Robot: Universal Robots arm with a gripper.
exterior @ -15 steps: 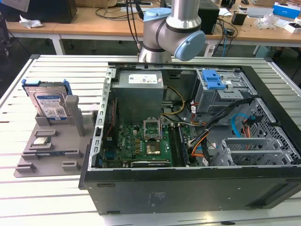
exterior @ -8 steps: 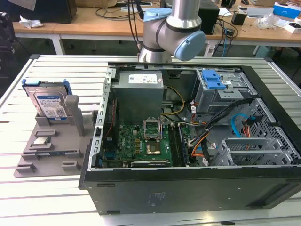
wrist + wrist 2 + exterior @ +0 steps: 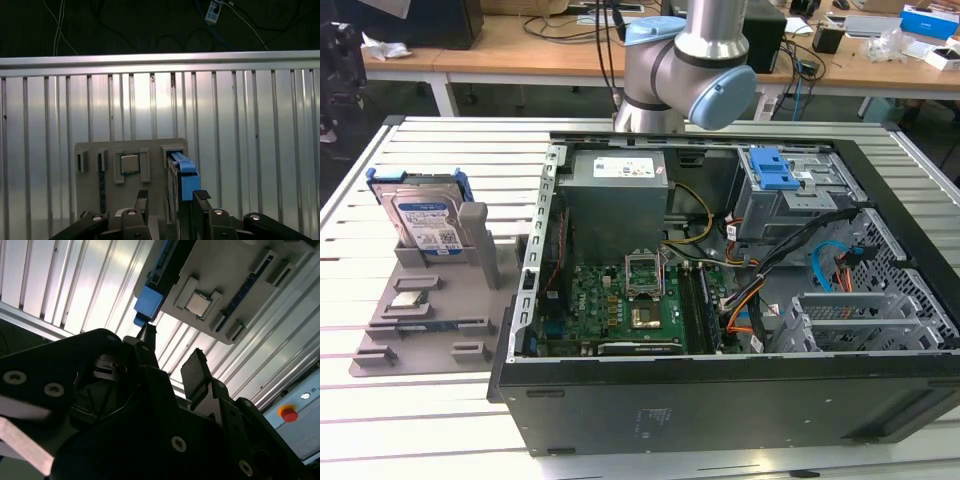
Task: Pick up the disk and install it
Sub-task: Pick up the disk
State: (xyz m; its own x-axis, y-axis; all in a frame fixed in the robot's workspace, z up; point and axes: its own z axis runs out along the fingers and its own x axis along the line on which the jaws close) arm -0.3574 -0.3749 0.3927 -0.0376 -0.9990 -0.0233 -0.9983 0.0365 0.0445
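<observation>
Gripper (image 3: 171,195) closest to us in first wrist view: black fingers (image 3: 201,197) spread wide, nothing held. We see disk (image 3: 425,215) standing upright in grey holder (image 3: 430,345), well apart from gripper, at exterior view's left, beside open PC case (image 3: 720,400). Both rest on slatted aluminium table (image 3: 450,150). Arm (image 3: 690,60) rises behind case. Beyond table, wooden desks (image 3: 500,50) strewn with cables. Past table edge, dark floor (image 3: 150,25).

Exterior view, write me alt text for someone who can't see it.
The disk stands upright in a grey fixture on the exterior view's left of a slatted metal table, beside an open computer case with its motherboard exposed. The robot arm rises behind the case.
</observation>
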